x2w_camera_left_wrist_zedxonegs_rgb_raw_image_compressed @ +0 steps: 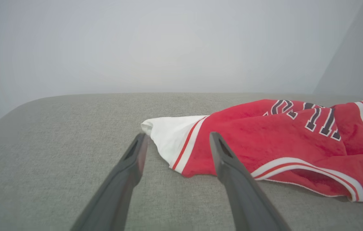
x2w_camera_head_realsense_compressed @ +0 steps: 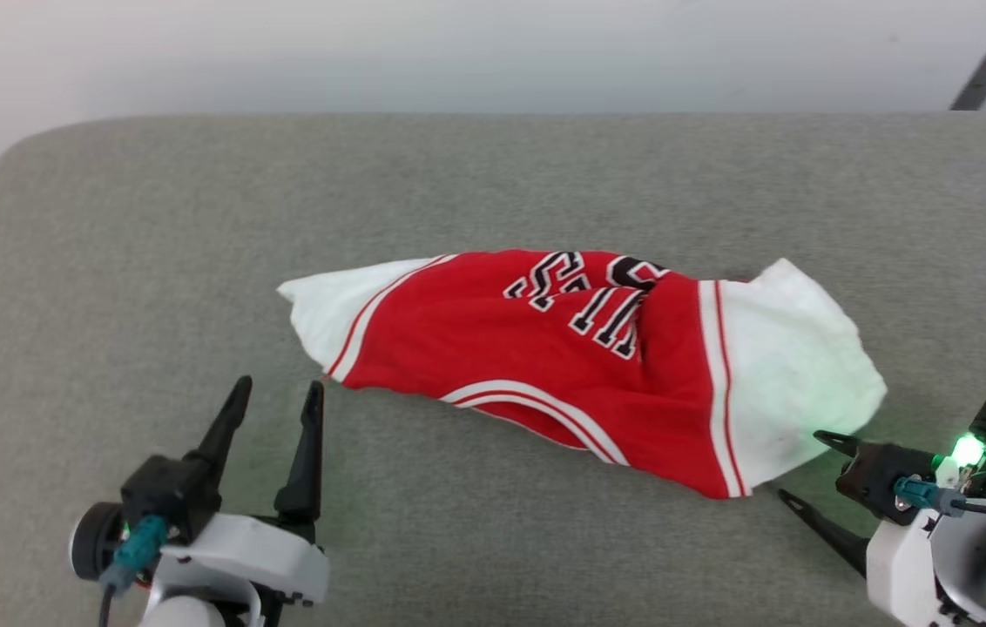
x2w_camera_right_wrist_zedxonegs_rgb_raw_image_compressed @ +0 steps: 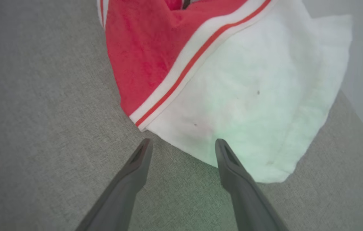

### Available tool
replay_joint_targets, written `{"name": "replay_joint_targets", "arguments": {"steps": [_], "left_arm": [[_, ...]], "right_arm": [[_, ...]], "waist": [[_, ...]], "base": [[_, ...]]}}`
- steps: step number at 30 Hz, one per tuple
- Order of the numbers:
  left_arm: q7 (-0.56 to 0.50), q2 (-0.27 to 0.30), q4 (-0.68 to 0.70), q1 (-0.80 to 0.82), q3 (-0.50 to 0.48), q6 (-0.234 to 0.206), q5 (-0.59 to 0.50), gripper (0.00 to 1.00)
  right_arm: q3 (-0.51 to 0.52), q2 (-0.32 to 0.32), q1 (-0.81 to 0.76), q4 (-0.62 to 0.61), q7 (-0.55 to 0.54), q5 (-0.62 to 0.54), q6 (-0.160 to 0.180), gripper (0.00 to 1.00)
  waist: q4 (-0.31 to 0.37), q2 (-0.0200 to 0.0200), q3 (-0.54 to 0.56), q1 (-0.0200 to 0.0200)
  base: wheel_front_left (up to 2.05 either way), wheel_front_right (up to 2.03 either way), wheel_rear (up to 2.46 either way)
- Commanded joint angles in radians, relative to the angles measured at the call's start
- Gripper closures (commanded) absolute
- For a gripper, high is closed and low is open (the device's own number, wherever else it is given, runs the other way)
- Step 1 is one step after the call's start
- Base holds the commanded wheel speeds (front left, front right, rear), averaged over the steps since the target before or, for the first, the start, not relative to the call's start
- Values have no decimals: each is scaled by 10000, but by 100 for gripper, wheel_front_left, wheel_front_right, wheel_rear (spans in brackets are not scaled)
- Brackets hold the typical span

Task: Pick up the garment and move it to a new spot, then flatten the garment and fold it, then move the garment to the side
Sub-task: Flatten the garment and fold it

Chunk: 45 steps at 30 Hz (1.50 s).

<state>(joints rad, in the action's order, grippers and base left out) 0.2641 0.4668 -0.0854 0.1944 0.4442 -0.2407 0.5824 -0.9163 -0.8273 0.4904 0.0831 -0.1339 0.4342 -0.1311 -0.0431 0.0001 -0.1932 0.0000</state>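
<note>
Grey fabric-covered table top with rounded corner, pale wall (x2w_camera_head_realsense_compressed: 458,52) behind.

The garment (x2w_camera_head_realsense_compressed: 545,366) is soft knit cloth, matt, with a faintly fuzzy nap on both its red body and white sleeves; the striped trim and the lettering look flatter and smoother. The table (x2w_camera_head_realsense_compressed: 153,261) is covered in grey woven cloth, matt and finely grained. The left tool (x2w_camera_head_realsense_compressed: 278,383) and right tool (x2w_camera_head_realsense_compressed: 800,464) have smooth, dark, matt fingers (x2w_camera_left_wrist_zedxonegs_rgb_raw_image_compressed: 232,170), seemingly plastic, on slightly glossier white housings (x2w_camera_head_realsense_compressed: 240,549).
</note>
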Motion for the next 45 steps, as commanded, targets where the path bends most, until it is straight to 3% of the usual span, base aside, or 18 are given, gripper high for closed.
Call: {"name": "replay_joint_targets", "arguments": {"steps": [1,7,14,15,16,17,18,21,25,29,32,37,40,45], "left_arm": [[-2,-95,50,-95,-151,76,-152,0],[0,-852,92,-533,-1173,792,-939,0],[1,-1502,-104,-523,-2042,1589,-1599,0],[1,-1560,-141,-518,-2149,1687,-1703,0],[1,-1599,-168,-504,-2251,1774,-1789,0],[1,-1619,-171,-468,-2344,1886,-1888,0],[1,-1608,-171,-411,-2414,2003,-2006,0],[1,-1321,-283,-149,-2485,2421,-2345,0],[-208,-486,-655,640,-2177,3096,-2816,0],[-1474,702,-975,1794,-1379,3634,-2892,0],[-2844,1811,-935,2715,332,3717,-2103,0],[-4433,3739,-577,4409,3152,3699,147,0],[-4888,4293,-764,5295,4165,3701,910,0],[-5198,4404,-1300,6378,5592,3703,2072,0]], "right_arm": [[-233,-128,215,-48,-60,34,7,0],[-2105,-766,1626,86,-415,117,8,0],[-3184,-423,2450,937,-129,425,10,0],[-3268,-377,2503,1048,-111,403,11,38],[-3347,-314,2529,1140,-94,388,13,70],[-3418,-252,2561,1201,-65,427,13,91],[-3480,-218,2584,1246,-46,427,13,100],[-3565,-307,2648,1324,32,426,14,100],[-3598,-361,2746,1346,135,494,8,100],[-3522,-282,2895,1330,247,555,8,100],[-3481,-170,3030,1332,297,547,8,100],[-3437,-60,3199,1413,336,514,10,100],[-3402,-35,3266,1494,395,493,10,100],[-3382,-10,3315,1581,425,458,11,100]], "waist": [[-295,-1,-224,0],[-653,-1,-655,0],[-808,-1,-1043,0],[-798,-1,-1069,0],[-774,-1,-1078,0],[-742,-1,-1086,0],[-704,-1,-1090,0],[-559,-1,-1057,0],[-335,-1,-1001,0],[-70,-1,-1025,0],[145,-1,-1126,0],[492,-1,-1386,0],[638,-1,-1504,0],[769,-1,-1696,0]], "base": [[0,0,0],[0,0,0],[0,0,0],[0,0,0],[0,0,0],[0,0,0],[0,0,0],[0,0,0],[0,0,0],[0,0,0],[0,0,0],[0,0,0],[0,0,0],[0,0,0]]}}
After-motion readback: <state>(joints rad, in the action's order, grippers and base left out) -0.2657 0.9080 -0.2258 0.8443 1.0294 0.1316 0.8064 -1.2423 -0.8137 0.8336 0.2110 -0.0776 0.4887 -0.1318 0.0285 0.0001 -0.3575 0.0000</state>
